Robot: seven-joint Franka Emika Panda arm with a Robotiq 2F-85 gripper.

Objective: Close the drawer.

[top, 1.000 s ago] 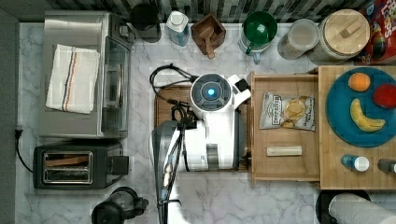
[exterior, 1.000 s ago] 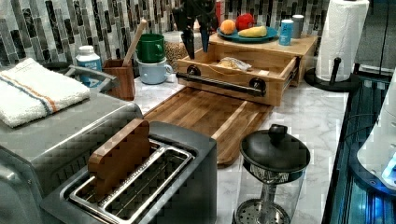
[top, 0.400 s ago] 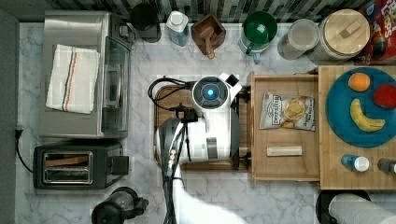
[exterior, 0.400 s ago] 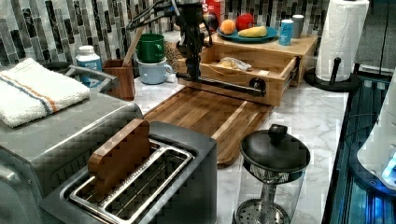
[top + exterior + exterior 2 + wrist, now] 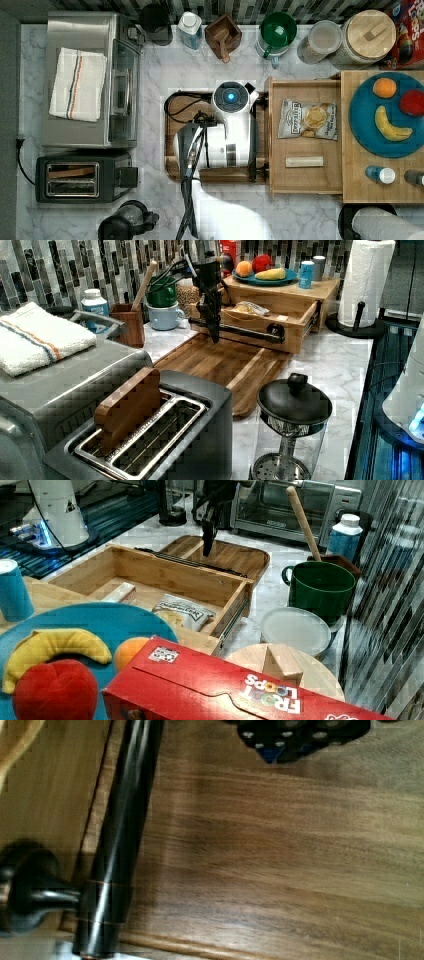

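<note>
In the open drawer point(image 5: 305, 176), one chip bag point(image 5: 307, 119), one block point(image 5: 304, 161), jaws closed.

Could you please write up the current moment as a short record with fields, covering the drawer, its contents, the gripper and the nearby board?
drawer: open, pulled out from under the wooden top toward the top view's left
drawer contents: chip bag and a pale wooden block
drawer handle: dark bar across the front
gripper: just in front of the handle, over the cutting board
cutting board: dark wood, lying before the drawer front
wooden top: holds a blue plate with toy fruit
task status: drawer not yet closed
</note>
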